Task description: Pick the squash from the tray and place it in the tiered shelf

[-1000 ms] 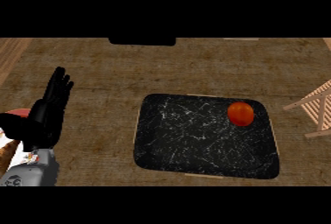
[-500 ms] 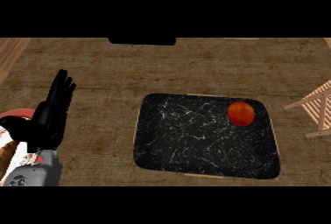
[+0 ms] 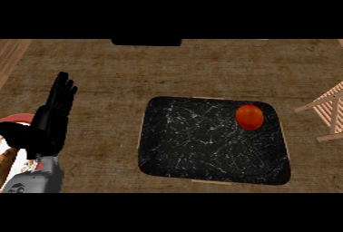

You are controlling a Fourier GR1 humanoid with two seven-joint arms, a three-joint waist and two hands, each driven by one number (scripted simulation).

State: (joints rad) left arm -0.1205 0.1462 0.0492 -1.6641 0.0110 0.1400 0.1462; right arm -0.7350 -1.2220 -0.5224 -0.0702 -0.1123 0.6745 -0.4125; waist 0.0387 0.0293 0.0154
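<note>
An orange-red squash [image 3: 249, 116] lies in the far right corner of a black marbled tray [image 3: 201, 149] at the middle of the counter. My left hand [image 3: 48, 122] stands at the left, well clear of the tray, fingers straight and pointing up, holding nothing. Only a corner of the light wooden tiered shelf [image 3: 326, 113] shows at the right edge, just beyond the tray. My right hand does not show.
A red and white object [image 3: 15, 121] sits partly hidden behind my left hand at the left edge. A dark shape [image 3: 146, 42] lies at the counter's far edge. Wooden counter surrounds the tray.
My left hand has stayed almost in the same place. The squash and tray have not moved.
</note>
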